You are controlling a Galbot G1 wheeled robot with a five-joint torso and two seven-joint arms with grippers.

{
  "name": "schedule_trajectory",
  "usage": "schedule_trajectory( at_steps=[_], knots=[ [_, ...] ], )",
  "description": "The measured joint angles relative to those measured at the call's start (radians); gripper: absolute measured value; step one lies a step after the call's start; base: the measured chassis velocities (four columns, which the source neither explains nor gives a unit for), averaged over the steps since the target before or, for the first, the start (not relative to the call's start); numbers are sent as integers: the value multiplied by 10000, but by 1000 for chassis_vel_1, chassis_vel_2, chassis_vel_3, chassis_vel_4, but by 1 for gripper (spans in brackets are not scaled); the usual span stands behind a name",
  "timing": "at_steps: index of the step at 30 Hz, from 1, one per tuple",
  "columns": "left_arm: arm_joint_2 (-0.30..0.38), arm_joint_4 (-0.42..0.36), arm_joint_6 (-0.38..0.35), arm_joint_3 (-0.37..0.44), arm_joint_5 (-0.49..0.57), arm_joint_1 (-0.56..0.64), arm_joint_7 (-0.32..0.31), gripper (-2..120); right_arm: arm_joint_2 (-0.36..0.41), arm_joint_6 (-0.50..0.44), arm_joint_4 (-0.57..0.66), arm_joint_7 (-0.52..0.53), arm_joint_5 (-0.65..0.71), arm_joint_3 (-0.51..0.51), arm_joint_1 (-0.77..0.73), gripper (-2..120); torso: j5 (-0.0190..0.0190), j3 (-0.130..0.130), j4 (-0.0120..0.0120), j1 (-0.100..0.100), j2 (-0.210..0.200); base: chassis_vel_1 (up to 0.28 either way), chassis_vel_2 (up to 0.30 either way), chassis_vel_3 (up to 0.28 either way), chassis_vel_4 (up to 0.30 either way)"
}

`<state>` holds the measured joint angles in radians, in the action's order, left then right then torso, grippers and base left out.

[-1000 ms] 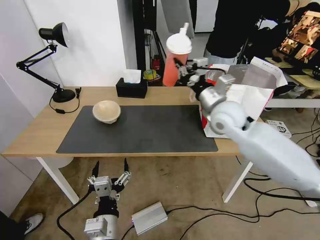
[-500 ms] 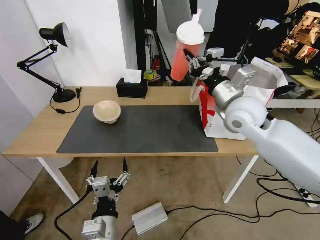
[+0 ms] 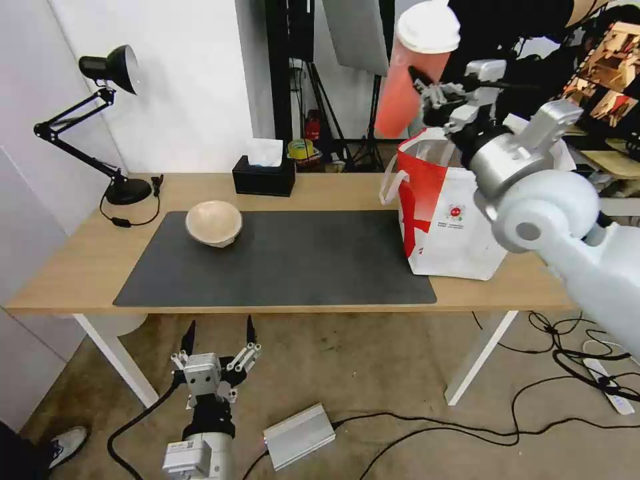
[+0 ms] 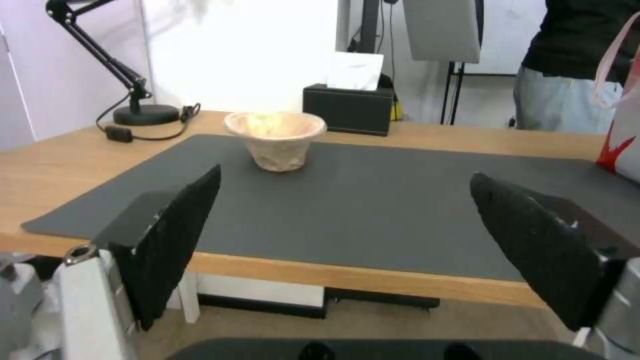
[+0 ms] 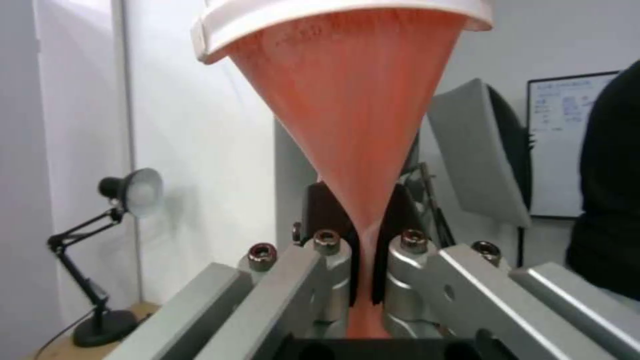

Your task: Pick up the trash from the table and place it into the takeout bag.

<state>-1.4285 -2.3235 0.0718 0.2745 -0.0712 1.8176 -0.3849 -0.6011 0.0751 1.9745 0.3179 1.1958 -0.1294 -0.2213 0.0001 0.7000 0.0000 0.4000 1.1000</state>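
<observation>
Red drink cup (image 3: 415, 70) with white lid is gripped by the right gripper (image 3: 427, 93), held tilted in the air above the takeout bag (image 3: 448, 217) at the table (image 3: 80, 253) end; beige paper bowl (image 3: 213, 223) is left on the mat (image 3: 287, 260); left gripper (image 3: 217, 333) is parked below the table edge, fingers spread

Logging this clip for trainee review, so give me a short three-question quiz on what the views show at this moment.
1. True or false: the right end effector is shut on the red drink cup.
2. Which trash rests on the dark grey mat? A) white plastic bowl B) beige paper bowl C) drink cup
3. Fill in: the left end effector hangs open below the front edge of the ____.

Key: 1 true, the cup is held tilted, up beside the takeout bag. 2 B. 3 table.
</observation>
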Motion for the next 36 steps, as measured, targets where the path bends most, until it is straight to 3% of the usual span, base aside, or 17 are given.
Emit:
schedule_trajectory(
  at_steps=[12,36],
  knots=[
    [-13,14,10,-57,-37,-15,0,100,478,0,-256,-159,153,396,-136,2,0,0,-1,0,0,0,0,0,0],
    [9,93,19,-73,-4,-74,1,100,78,-288,-2151,-492,-502,824,-1016,2,0,0,0,0,1,0,0,0,0]
  ],
)
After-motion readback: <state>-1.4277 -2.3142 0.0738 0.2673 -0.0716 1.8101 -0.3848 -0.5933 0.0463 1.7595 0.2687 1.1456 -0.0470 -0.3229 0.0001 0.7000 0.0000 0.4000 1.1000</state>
